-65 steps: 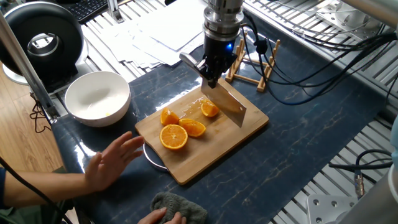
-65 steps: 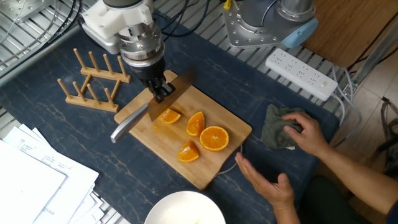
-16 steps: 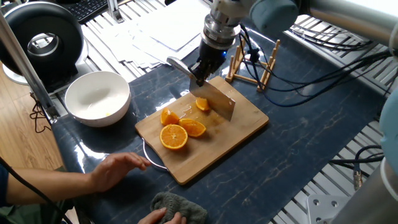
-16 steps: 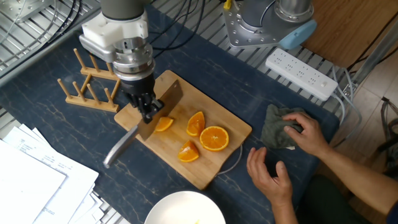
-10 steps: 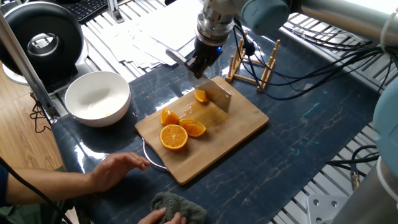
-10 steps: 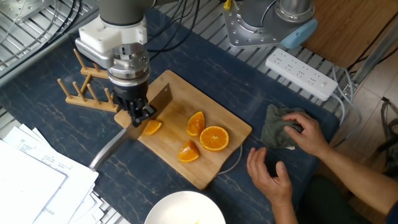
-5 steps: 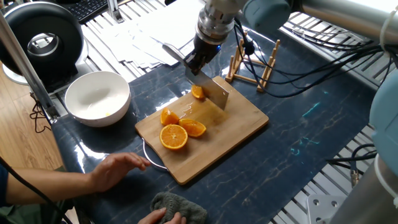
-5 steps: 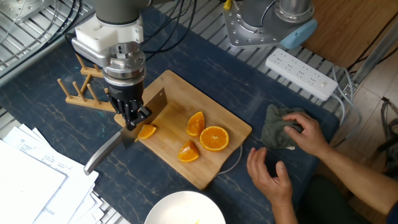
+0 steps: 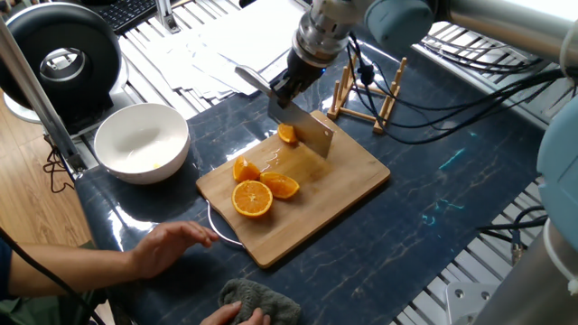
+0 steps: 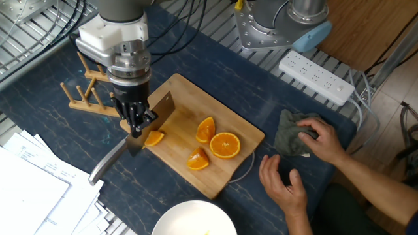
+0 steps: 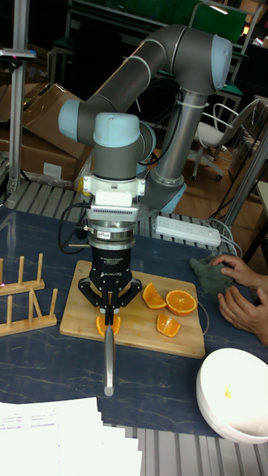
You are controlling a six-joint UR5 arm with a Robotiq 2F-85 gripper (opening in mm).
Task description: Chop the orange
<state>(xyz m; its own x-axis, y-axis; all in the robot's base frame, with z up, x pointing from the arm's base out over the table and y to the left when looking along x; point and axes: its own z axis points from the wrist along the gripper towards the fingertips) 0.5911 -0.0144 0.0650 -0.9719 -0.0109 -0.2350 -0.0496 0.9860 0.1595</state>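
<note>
The orange [image 10: 155, 138] is a small wedge at the edge of the wooden cutting board [image 10: 215, 111], on the side nearest the papers. It also shows in one fixed view [image 9: 287, 134] and in the tall view [image 11: 108, 325]. My gripper [image 10: 136, 121] is shut on a cleaver. Its blade [image 10: 160, 111] stands edge-down on the board right beside the wedge, and its steel handle [image 10: 108, 163] sticks out past the board. From the other side, the gripper [image 9: 287, 86] holds the blade [image 9: 312, 137] just right of the wedge. The tall view shows the gripper [image 11: 109, 297] directly above the wedge.
Two more wedges [image 10: 206, 128] [image 10: 198, 158] and a round orange half [image 10: 225, 145] lie mid-board. A wooden rack [image 10: 95, 88] stands behind the gripper. A white bowl [image 9: 142, 142], a person's hands [image 10: 284, 183], a grey cloth [image 10: 294, 134] and a power strip [image 10: 317, 77] ring the board.
Over the last 1.6 s the cleaver has slid the wedge across the board toward the paper-side edge. In the last half second almost nothing has moved. The person's hand has drawn back from the board.
</note>
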